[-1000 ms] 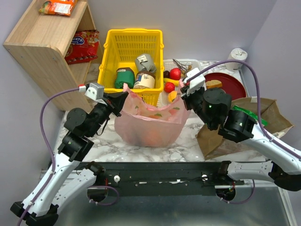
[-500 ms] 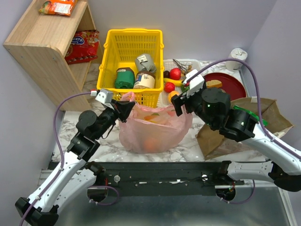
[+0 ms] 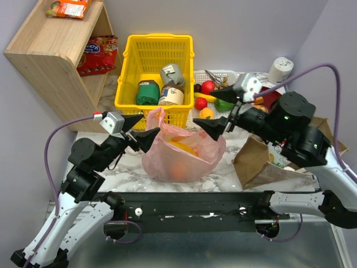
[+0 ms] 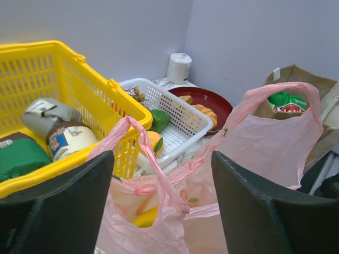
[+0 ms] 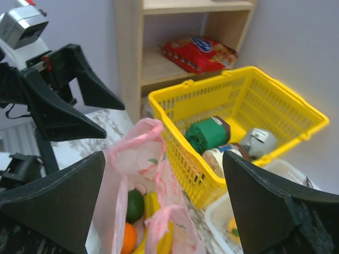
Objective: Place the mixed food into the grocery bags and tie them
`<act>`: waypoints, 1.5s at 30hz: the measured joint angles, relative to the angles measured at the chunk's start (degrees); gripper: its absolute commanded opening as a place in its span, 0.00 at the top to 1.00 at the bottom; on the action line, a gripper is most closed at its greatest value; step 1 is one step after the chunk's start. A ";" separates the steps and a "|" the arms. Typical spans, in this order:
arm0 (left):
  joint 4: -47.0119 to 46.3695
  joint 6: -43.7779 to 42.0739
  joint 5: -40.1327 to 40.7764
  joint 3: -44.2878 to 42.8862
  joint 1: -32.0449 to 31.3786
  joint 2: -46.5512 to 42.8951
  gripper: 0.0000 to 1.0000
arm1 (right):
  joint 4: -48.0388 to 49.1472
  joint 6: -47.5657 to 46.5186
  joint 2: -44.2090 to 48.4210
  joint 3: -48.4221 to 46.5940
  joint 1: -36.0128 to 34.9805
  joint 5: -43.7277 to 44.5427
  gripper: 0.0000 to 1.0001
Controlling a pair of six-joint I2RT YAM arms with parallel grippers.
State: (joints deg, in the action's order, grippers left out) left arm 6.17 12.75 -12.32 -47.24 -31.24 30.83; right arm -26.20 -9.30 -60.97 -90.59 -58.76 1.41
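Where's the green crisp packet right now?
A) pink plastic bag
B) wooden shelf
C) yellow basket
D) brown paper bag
D: in the left wrist view, the green crisp packet with its red logo sits in the open mouth of the brown paper bag, behind the pink plastic bag.

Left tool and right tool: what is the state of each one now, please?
Left tool: open, holding nothing; a handle of the pink bag stands loose in its gap.
Right tool: open, holding nothing.
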 measured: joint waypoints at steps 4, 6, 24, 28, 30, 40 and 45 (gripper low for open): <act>2.91 -4.02 0.22 -3.10 0.02 0.63 0.01 | 0.22 -1.51 -7.93 -4.09 5.51 -13.35 0.00; 3.89 -5.53 0.31 -4.79 0.17 2.10 0.01 | -0.04 -1.90 -12.50 -5.79 9.07 -19.93 0.00; -12.96 8.17 -28.70 0.61 30.38 14.25 0.01 | -5.46 -8.13 -36.87 -22.23 20.59 -59.80 0.03; -18.88 11.56 -38.07 0.98 30.42 14.73 0.01 | -7.91 -9.81 -40.13 -24.26 20.57 -61.90 0.07; -21.77 12.94 -41.57 1.16 30.42 14.71 0.01 | -9.20 -10.64 -41.92 -25.46 20.57 -62.42 0.09; -26.21 15.52 -47.91 2.01 30.42 14.80 0.01 | -11.02 -12.07 -45.53 -25.86 20.41 -62.82 0.12; -26.64 15.87 -48.39 2.16 30.45 15.28 0.01 | -10.93 -12.20 -45.59 -25.86 19.78 -63.30 0.14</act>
State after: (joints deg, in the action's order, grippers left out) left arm -20.47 28.62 -60.71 -45.08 -0.80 46.11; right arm -37.12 -21.50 -106.56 -116.44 -38.98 -61.89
